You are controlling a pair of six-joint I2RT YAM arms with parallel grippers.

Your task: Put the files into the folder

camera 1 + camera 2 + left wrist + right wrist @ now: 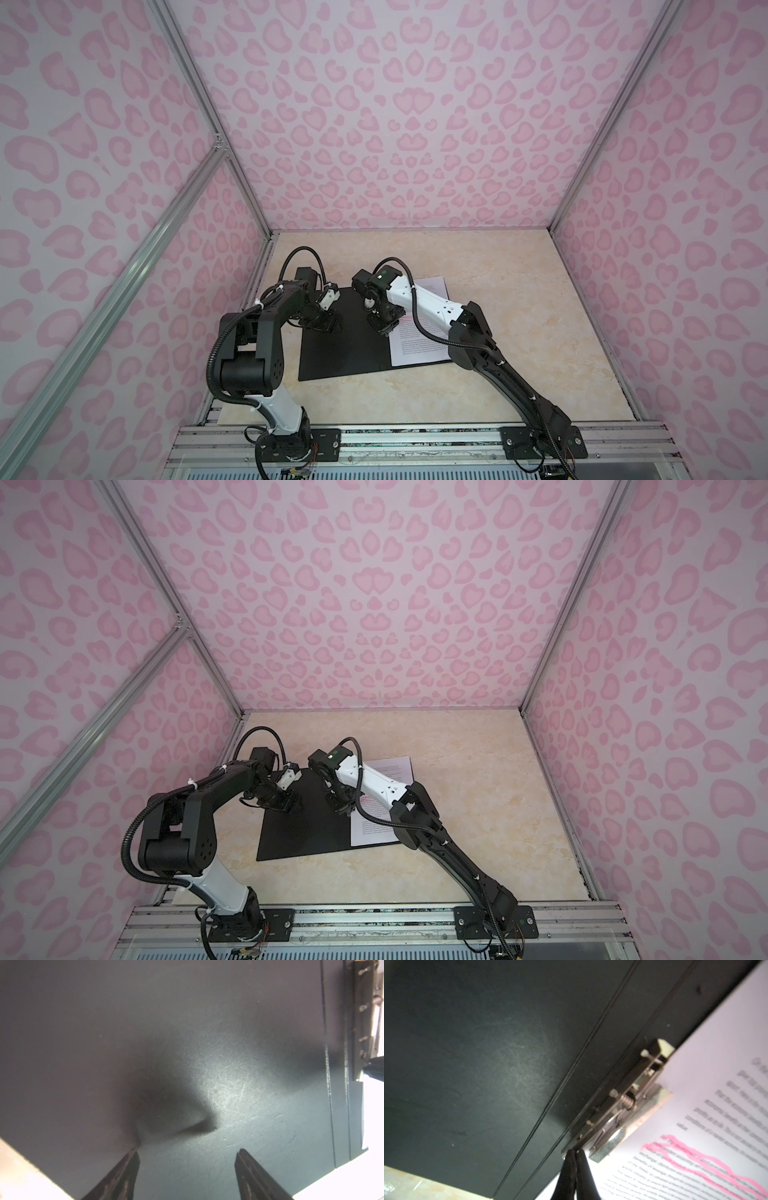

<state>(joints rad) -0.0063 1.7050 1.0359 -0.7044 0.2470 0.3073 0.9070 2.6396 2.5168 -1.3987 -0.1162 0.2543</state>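
The loose white printed sheets (419, 347) (376, 833), some lines marked pink, lie flat on the right half of the thin folder (345, 353) (303, 833), which is spread open with its black inside up. In both top views this is just below the middle of the frame. The sheets' long axis runs up the frame toward the back wall, alongside the spine. In the right wrist view the metal spine clip (623, 1105) overlaps the sheets' (716, 1105) edge. The right hand (575, 1154) (384, 330) has its fingers pressed together, tips against the end of that clip. The left hand (186, 1152) is spread over the bare black left flap (207, 1043), one fingertip (133, 1153) meeting it at a dimple. The folder rests on the beige marbled worktop (498, 332).
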